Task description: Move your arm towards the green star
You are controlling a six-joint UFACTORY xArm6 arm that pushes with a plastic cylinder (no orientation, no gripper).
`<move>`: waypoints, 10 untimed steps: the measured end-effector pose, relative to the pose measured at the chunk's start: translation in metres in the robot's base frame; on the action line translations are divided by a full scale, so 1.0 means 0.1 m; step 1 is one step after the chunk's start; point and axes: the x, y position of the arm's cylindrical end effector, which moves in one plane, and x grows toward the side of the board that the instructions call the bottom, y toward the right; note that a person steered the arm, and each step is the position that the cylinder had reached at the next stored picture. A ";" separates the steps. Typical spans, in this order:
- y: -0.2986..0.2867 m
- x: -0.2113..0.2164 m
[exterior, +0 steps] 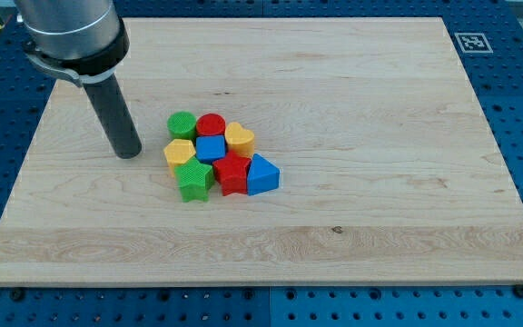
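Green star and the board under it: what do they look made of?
Green star: looks like moulded plastic, solid uniform colour, with a finely textured top, though painted wood can't be ruled out. Board: pale wood, with visible grain lines and joined planks, matte finish. My tip sits to the view's left of the blocks, apart from the star.

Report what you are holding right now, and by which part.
Nothing is held. My tip is a bare rod, standing apart to the view's left of the block cluster, touching no block; the green star sits untouched.
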 end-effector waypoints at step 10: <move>0.16 0.70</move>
